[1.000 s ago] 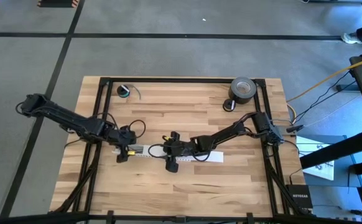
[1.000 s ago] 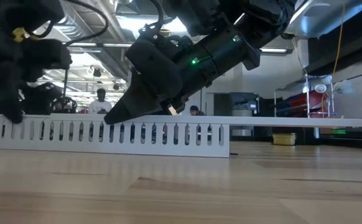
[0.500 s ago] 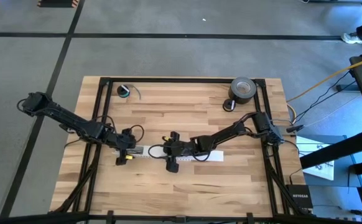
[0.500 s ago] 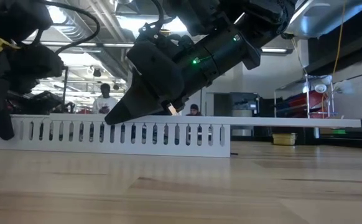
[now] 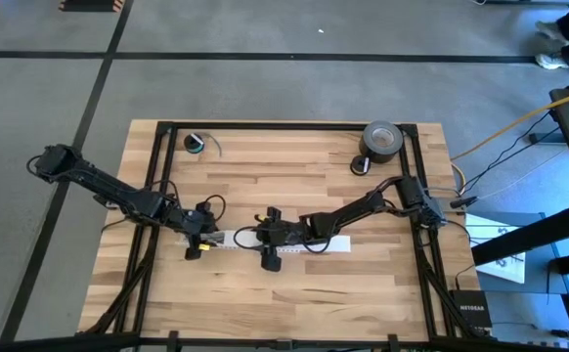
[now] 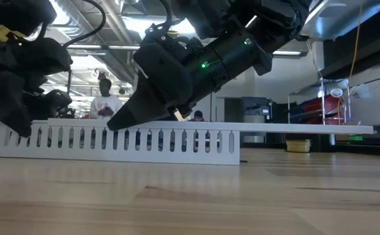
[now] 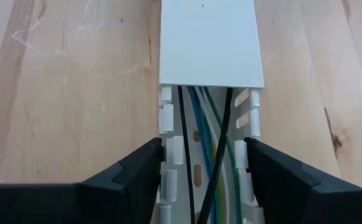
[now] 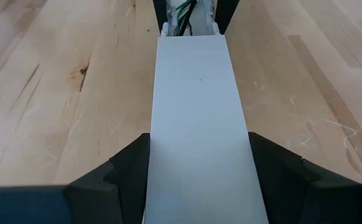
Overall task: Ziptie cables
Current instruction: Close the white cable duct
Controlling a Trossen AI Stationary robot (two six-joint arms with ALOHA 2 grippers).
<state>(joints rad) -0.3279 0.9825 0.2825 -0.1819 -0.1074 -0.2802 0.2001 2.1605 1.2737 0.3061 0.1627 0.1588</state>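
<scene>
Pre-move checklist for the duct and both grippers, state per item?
1. Left gripper straddles the slotted duct at its open end, a finger against each side wall: ok.
2. Right gripper straddles the white cover, fingers at both its edges: ok.
3. Cables lie inside the duct between its walls, none spilling over the slots: ok.
4. Cover seated over the whole duct: not ok; the left end is uncovered, with cables exposed.
5. Duct flat on the table in the low view: ok.
6. Ziptie present around the cables: cannot tell; none visible.
</scene>
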